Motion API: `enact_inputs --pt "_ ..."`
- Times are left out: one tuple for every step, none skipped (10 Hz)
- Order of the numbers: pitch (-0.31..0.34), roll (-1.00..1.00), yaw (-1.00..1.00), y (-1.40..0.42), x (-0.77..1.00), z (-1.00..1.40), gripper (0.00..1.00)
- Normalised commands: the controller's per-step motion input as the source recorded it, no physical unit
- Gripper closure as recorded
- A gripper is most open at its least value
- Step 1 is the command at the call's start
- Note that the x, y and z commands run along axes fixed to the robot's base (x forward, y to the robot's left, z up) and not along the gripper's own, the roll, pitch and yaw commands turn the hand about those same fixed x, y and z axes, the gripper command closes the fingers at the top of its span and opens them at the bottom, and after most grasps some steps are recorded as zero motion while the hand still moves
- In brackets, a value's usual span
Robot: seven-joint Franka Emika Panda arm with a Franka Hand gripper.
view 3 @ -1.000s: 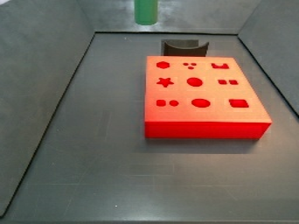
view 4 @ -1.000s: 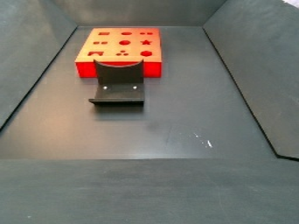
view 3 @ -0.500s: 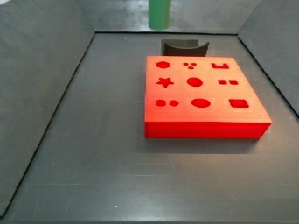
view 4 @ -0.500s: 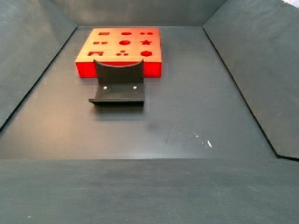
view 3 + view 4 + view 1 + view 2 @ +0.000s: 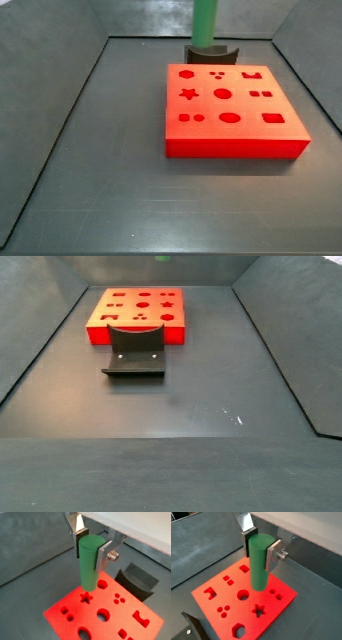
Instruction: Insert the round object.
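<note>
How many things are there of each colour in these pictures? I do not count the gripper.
Green: 1, the slim green cylinder peg, held upright in the gripper.
Red: 1, the flat red block with shaped holes.
Dark grey: 1, the curved dark grey holder.
Total: 3.

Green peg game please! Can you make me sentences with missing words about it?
1. The gripper is shut on the round green ____.
2. The peg hangs above the block, whose colour is ____.
3. In a wrist view, the peg points straight ____.
4. The star-shaped hole in the block is ____, with nothing in it.

Missing words: peg; red; down; empty
</note>
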Motion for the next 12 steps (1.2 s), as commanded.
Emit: enact_inputs --pt "-0.146 -0.09 -0.27 0.07 0.86 -0.56 1.0" --pt "-0.149 -0.11 -0.35 0.09 0.78 -0.59 1.0" --pt "-0.143 -0.1 -0.35 0.11 0.79 -0.58 1.0" --pt "-0.11 -0.07 -0.34 0.12 0.79 -0.52 1.0" --pt "0.0 0.0 -0.25 0.03 0.53 -0.32 1.0" --pt "0.019 0.01 0.0 0.0 0.33 -0.12 1.0" --pt "0.141 0.26 0.23 0.0 0.56 -0.02 1.0" --pt "0.143 0.37 0.33 0.0 0.65 -0.05 1.0" --pt "0.147 0.36 0.3 0.0 0.53 -0.04 1.0" --pt "0.124 0.14 0.01 -0.06 0.15 0.0 1.0" --pt "0.119 0.19 0.05 -0.03 0.19 0.0 1.0" --pt "0.111 0.14 0.02 -0.05 0.11 0.0 1.0"
